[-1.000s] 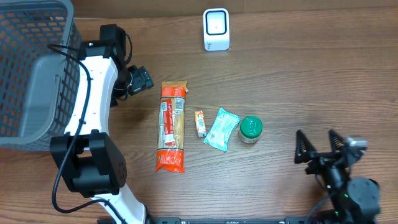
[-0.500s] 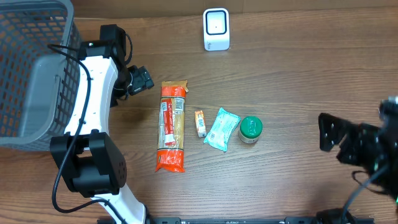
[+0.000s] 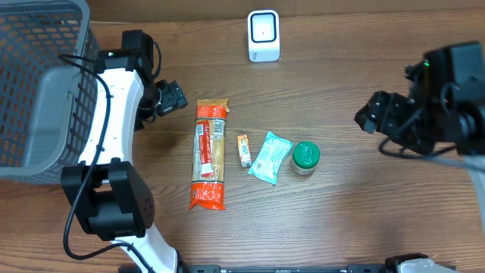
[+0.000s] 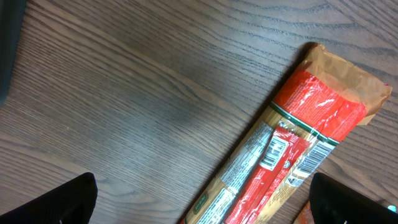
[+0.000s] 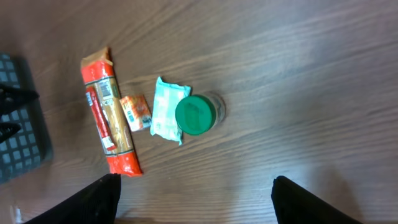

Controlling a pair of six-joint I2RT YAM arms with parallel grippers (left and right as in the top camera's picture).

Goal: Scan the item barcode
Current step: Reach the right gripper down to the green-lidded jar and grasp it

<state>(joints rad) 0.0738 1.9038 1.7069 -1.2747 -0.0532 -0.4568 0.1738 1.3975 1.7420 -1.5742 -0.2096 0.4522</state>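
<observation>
Four items lie in a row mid-table: a long red-and-orange pasta packet (image 3: 209,154) (image 4: 292,137) (image 5: 107,118), a small orange packet (image 3: 244,150) (image 5: 136,112), a teal pouch (image 3: 270,157) (image 5: 166,109) and a green-lidded jar (image 3: 305,158) (image 5: 195,114). A barcode label (image 4: 272,151) faces up on the pasta packet. The white scanner (image 3: 263,36) stands at the back. My left gripper (image 3: 171,98) (image 4: 202,202) hovers open just left of the packet's top end. Raised off the table to the right of the jar, my right gripper (image 3: 370,114) (image 5: 199,199) is open and empty.
A grey wire basket (image 3: 38,83) (image 5: 15,124) fills the left side, behind the left arm (image 3: 114,98). Bare wooden table (image 3: 356,212) lies in front of and to the right of the items.
My right arm has lifted from the front right edge and swung back and up to the right of the jar. The left arm and the items have not moved.
</observation>
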